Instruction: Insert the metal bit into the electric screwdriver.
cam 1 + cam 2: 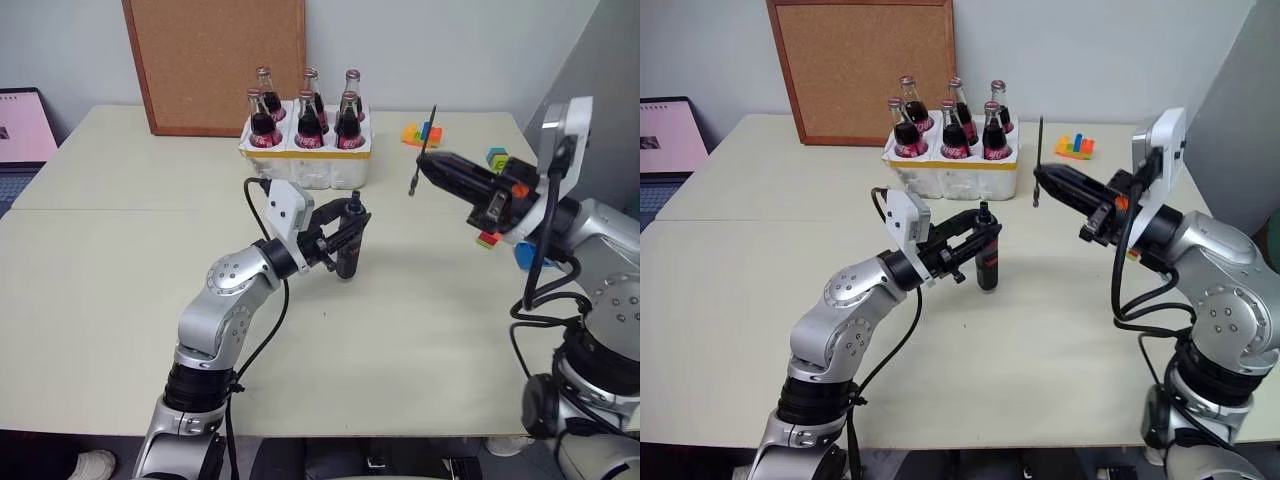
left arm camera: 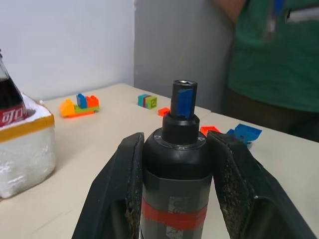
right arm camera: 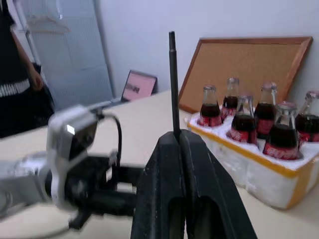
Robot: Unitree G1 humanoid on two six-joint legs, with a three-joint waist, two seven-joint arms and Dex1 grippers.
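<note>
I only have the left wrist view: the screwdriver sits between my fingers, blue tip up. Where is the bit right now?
Observer: The metal bit is pinched upright in the right gripper, held in the air off to the right of the electric screwdriver.
Operator: Is the screwdriver lifted or on the table?
Observer: The left gripper holds it upright with its base on the table.
Operator: Anything behind it?
Observer: A white tray of cola bottles stands just beyond it, in front of a cork board.

Head stereo pair looking down, close wrist cameras facing across table (image 1: 120, 300)
</note>
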